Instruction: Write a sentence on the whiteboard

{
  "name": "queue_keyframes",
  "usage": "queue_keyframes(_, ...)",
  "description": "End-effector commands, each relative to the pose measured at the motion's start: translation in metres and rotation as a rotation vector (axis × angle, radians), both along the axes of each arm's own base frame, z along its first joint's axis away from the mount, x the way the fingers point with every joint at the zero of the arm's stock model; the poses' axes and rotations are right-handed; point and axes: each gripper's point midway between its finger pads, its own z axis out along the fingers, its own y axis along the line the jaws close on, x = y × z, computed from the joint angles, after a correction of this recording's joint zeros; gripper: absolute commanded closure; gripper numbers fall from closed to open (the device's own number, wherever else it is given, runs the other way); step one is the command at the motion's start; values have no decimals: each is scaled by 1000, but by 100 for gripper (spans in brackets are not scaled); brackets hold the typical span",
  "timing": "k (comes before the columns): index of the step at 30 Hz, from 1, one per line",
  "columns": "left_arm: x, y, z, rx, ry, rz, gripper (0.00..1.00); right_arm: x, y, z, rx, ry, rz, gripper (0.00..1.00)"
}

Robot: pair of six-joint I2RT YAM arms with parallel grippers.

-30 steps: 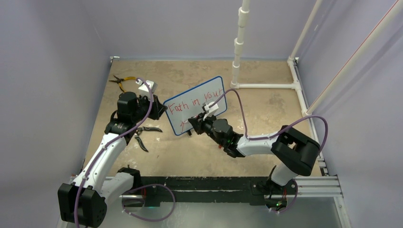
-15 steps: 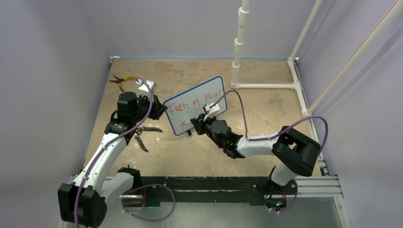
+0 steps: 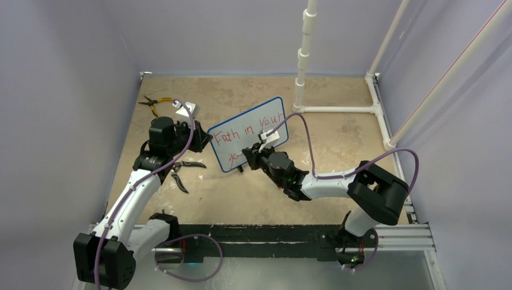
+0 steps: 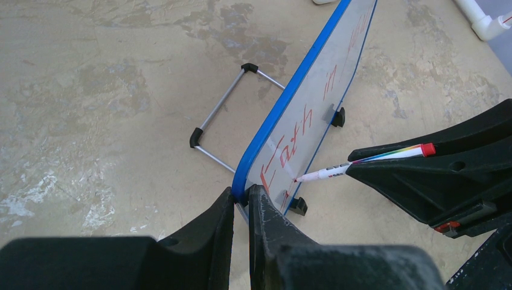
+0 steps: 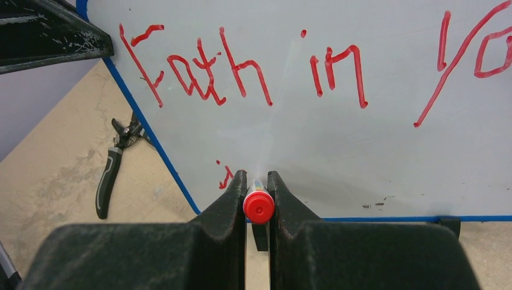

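- The whiteboard (image 3: 238, 145) stands tilted near the middle of the table (image 3: 338, 139), with its written face turned toward the near edge.
- The left gripper (image 4: 241, 196) is clenched on the blue frame at the board's left edge and steadies it.
- The right gripper (image 5: 258, 181) grasps a red-capped marker (image 4: 362, 163). The tip is pressed to the lower left part of the board.
- The sentence (image 5: 232, 63) is in red. Its top line reads roughly "Fath in yo", and the rest runs out of the right wrist view.
- Compared with a second ago, the right gripper has edged slightly toward the table's right side. The small red mark that starts the second line looks a little longer.
- The left gripper and the board have not shifted.
- This suggests the first line is done and the second has only just begun, so much of the writing probably remains.
- Black pliers (image 3: 184, 172) lie on the table by the left arm.
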Motion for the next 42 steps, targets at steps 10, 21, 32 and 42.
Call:
queue_keyframes(10,-3,-3,-6,-3,16,-21,100,-1,18,42,89,-78,33,100)
queue_keyframes(21,-4,-3,-6,-5,17,-22,100,-6,10,44,92,-75,17,100)
queue_keyframes(32,-4,-3,-6,-5,16,-22,100,-5,0,33,71,-37,-24,100)
queue_keyframes(42,-3,-3,-6,-3,19,-21,100,1,-2,21,48,-16,-66,100)
